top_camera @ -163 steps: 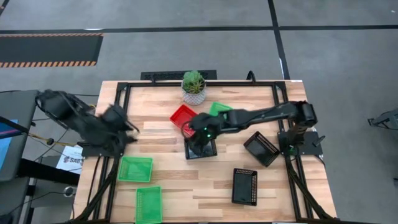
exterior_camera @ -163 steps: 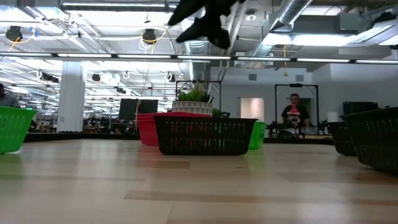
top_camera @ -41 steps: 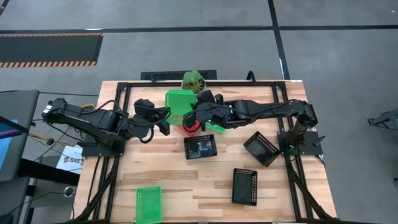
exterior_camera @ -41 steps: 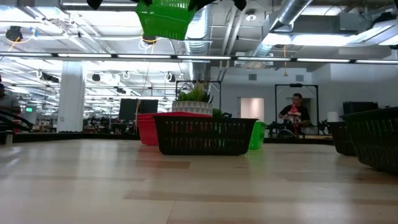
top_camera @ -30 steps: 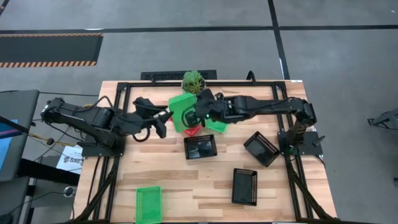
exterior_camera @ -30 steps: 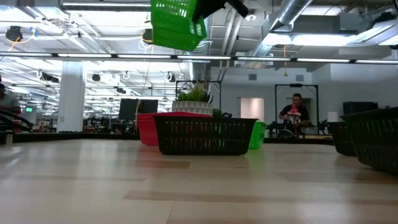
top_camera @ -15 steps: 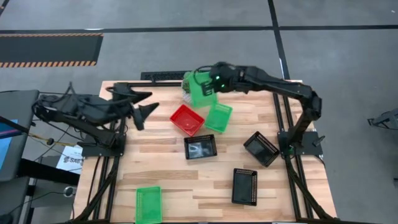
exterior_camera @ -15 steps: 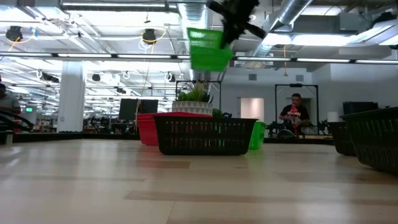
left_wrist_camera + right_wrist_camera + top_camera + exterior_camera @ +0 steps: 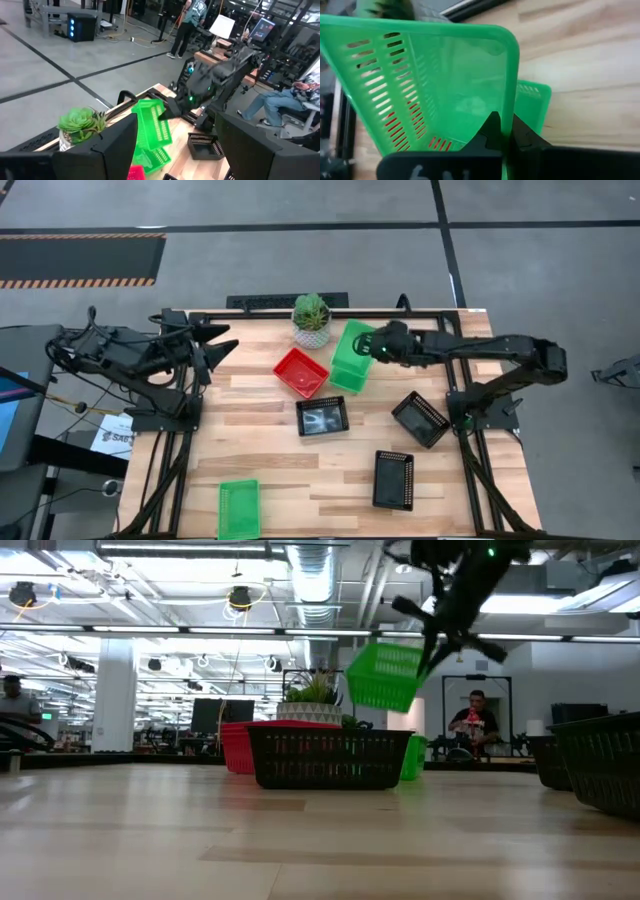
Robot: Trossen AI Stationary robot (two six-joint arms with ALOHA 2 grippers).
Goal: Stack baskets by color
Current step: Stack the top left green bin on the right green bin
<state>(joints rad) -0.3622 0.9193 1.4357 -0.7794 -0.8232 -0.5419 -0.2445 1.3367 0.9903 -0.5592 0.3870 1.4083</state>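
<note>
In the high view, upper centre of the frame, the right gripper [image 9: 378,346] carries a green basket [image 9: 352,350] by one rim, held over a second green basket [image 9: 345,378] on the table beside the red basket [image 9: 301,372]; the plant [image 9: 311,313] stands just above them. A third green basket [image 9: 239,508] lies at the lower left, and three black baskets sit at centre [image 9: 322,416], right of centre [image 9: 420,419] and lower right [image 9: 393,479]. The left gripper [image 9: 212,341] waits at the upper left with its fingers spread and nothing between them. In the low view the carried basket [image 9: 385,676] hangs tilted in the air at upper centre, clear of the black basket [image 9: 330,758] in front and the red one [image 9: 236,746] behind. The left wrist view shows it at centre [image 9: 154,125], tipped on edge above the lying green one [image 9: 156,158], near the plant [image 9: 80,122]. The right wrist view shows the fingers [image 9: 495,132] pinched tight on the thin rim wall [image 9: 509,85] near a corner, the lower green basket [image 9: 532,107] visible beyond. Judging by how it dangles from one edge, the basket is light and fairly stiff but slick — a rim pinch near a corner lets it swing, so a grip at the middle of a long wall would likely seat it more squarely.
</note>
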